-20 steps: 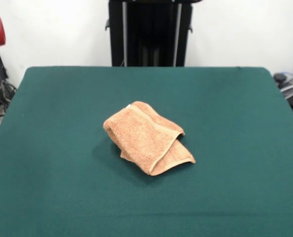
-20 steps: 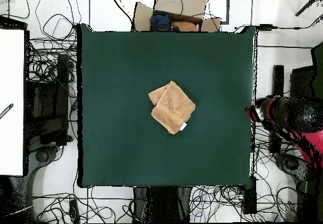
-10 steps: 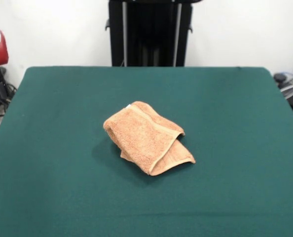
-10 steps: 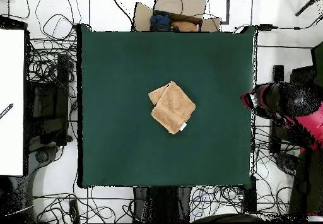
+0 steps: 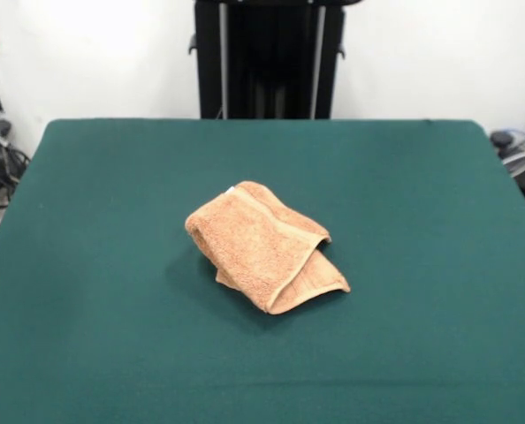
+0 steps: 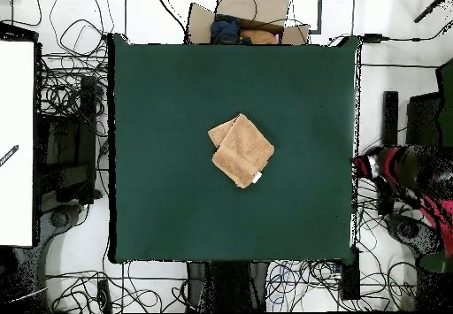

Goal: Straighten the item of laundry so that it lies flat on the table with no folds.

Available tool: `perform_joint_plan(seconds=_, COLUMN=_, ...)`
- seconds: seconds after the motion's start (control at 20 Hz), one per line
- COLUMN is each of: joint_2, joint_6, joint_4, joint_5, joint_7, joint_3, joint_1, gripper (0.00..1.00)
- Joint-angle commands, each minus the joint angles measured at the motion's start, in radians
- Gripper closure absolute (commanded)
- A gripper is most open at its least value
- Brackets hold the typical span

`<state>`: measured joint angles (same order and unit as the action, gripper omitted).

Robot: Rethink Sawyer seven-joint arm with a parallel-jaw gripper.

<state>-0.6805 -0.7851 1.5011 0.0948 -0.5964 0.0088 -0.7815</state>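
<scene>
My arm [image 6: 409, 179] hangs off the bench's [image 6: 159, 107] side edge, clear of the top. The towel [image 5: 264, 246] lies folded mid-bench, white tag [image 6: 257, 177] showing. I cannot tell my tool's state.

red arm [image 6: 409, 176] cut off at overhead right edge; end effector state unclear; towel [image 5: 262, 245] underlayers hidden by folds.

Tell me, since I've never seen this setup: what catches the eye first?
A peach-orange towel lies folded over itself near the middle of the dark green table. The red and black arm sits off the table's edge in the overhead view, well clear of the towel.
</scene>
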Motion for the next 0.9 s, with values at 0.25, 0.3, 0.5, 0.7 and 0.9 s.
perform_joint_plan(seconds=0.25, joint_2=-0.119, joint_6=0.022, joint_4=0.230, joint_5=-0.019, joint_7=-0.134, joint_3=0.016, joint_1=-0.080, gripper=0.00)
perform_joint_plan(seconds=0.3, joint_2=-0.119, joint_6=0.023, joint_4=0.230, joint_5=-0.022, joint_7=-0.137, joint_3=0.018, joint_1=-0.082, gripper=0.00)
perform_joint_plan(seconds=0.5, joint_2=-0.122, joint_6=0.023, joint_4=0.232, joint_5=-0.030, joint_7=-0.140, joint_3=0.025, joint_1=-0.088, gripper=0.00)
perform_joint_plan(seconds=0.7, joint_2=-0.120, joint_6=0.025, joint_4=0.231, joint_5=-0.031, joint_7=-0.140, joint_3=0.027, joint_1=-0.089, gripper=0.00)
perform_joint_plan(seconds=0.9, joint_2=-0.119, joint_6=0.027, joint_4=0.230, joint_5=-0.032, joint_7=-0.140, joint_3=0.028, joint_1=-0.090, gripper=0.00)
